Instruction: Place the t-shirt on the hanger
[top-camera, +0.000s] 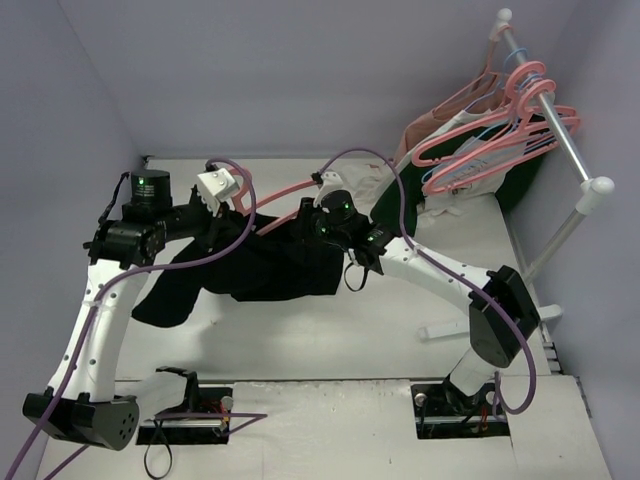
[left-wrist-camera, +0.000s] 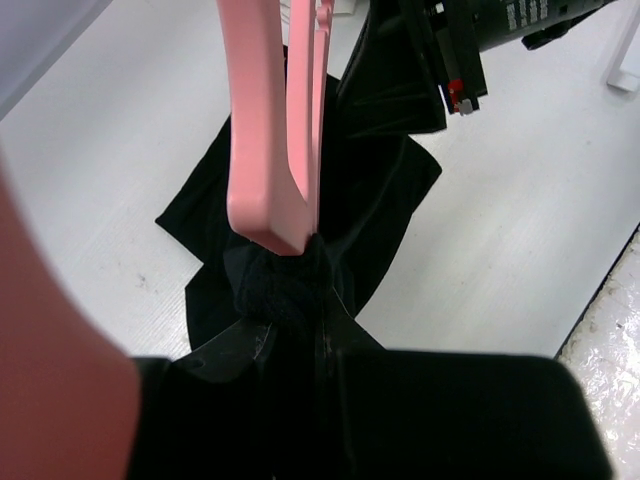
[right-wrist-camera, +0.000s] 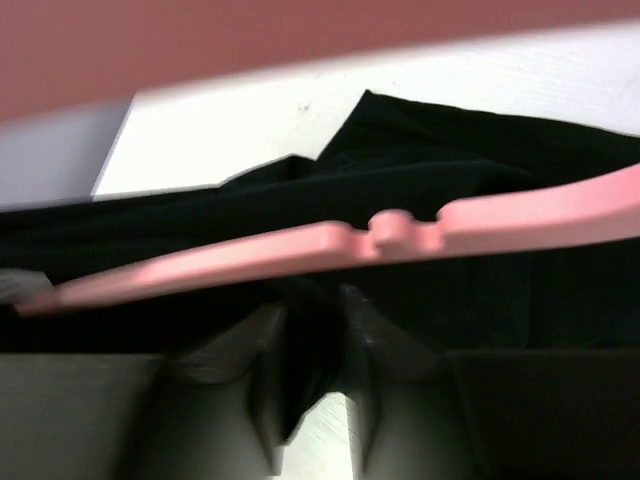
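Observation:
The black t-shirt (top-camera: 270, 265) hangs bunched between my two grippers, its lower part lying on the white table. The pink hanger (top-camera: 285, 193) runs between them just above the fabric. My left gripper (top-camera: 228, 210) is shut on a wad of the t-shirt (left-wrist-camera: 285, 285) right under the hanger's end (left-wrist-camera: 265, 150). My right gripper (top-camera: 312, 222) is closing on a fold of the t-shirt (right-wrist-camera: 310, 320), with the hanger's notched arm (right-wrist-camera: 350, 245) crossing just above its fingertips. I cannot tell how far the hanger sits inside the shirt.
A white clothes rack (top-camera: 565, 135) stands at the back right with several other pink hangers (top-camera: 490, 140) and white, beige and dark green garments (top-camera: 525, 175). Its foot (top-camera: 450, 330) lies on the table by the right arm. Walls close the back and sides.

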